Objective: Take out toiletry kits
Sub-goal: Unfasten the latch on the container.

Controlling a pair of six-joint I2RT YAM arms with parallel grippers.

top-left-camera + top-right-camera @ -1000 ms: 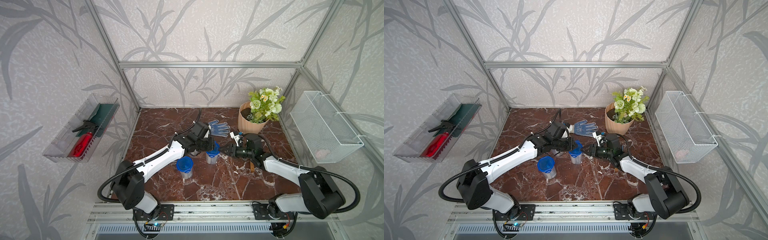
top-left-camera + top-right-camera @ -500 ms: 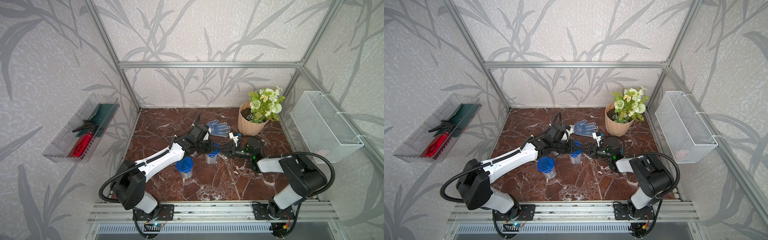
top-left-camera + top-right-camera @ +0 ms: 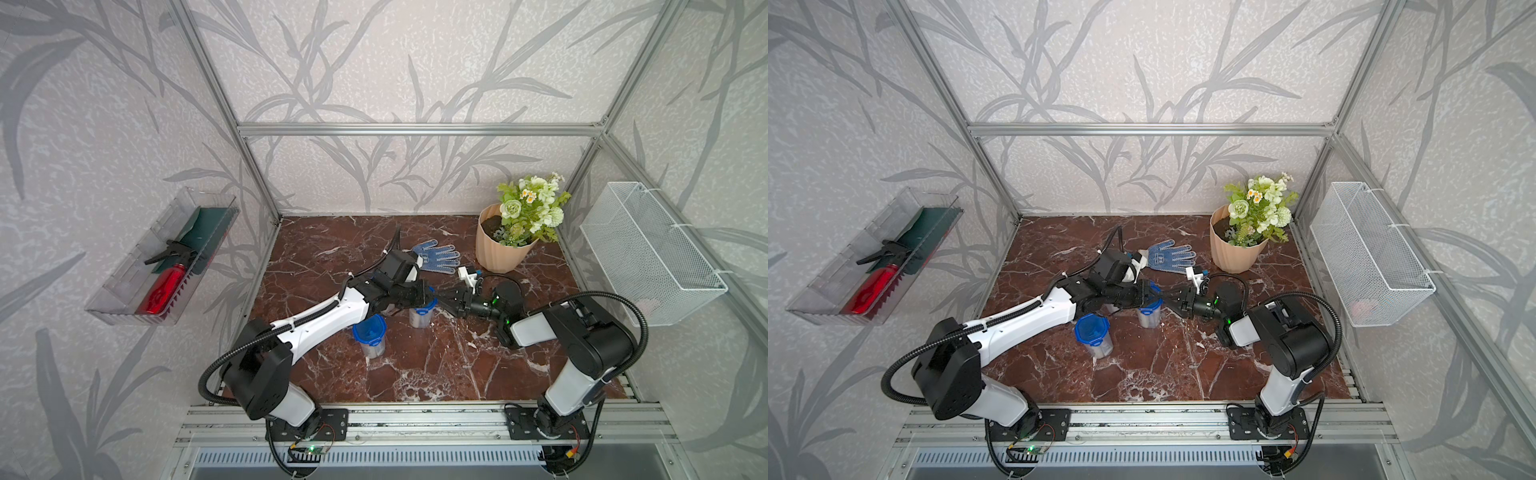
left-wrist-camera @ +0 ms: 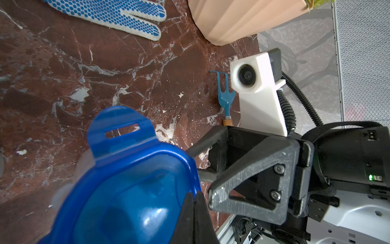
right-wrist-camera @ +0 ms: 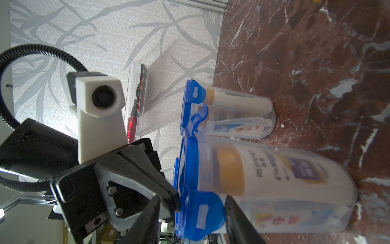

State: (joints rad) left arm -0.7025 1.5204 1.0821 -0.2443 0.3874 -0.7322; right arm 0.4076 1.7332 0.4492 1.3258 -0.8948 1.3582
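Change: my right tool [image 3: 445, 299] has crept in to the cup [image 3: 419, 319], its jaws have narrowed, and that arm's elbow has folded back toward its base.
Meaning: I judge lid opening is only starting. The lid [image 5: 187, 166] is on and nothing is out.
Right tool: partly open, with a finger on either side of the lid tab [image 5: 202, 213]; I see no clamp yet.
Left tool [image 4: 193, 211]: clenched on nothing, tips against the lid rim.
Kit: sealed in the cup on the surface [image 3: 436, 374], between both tools. The second cup [image 3: 370, 340] stands just beside it, also lidded.
Axis: the cup is upright, long axis vertical, lid up. The bottle [image 5: 285, 175] inside stands cap toward the lid.
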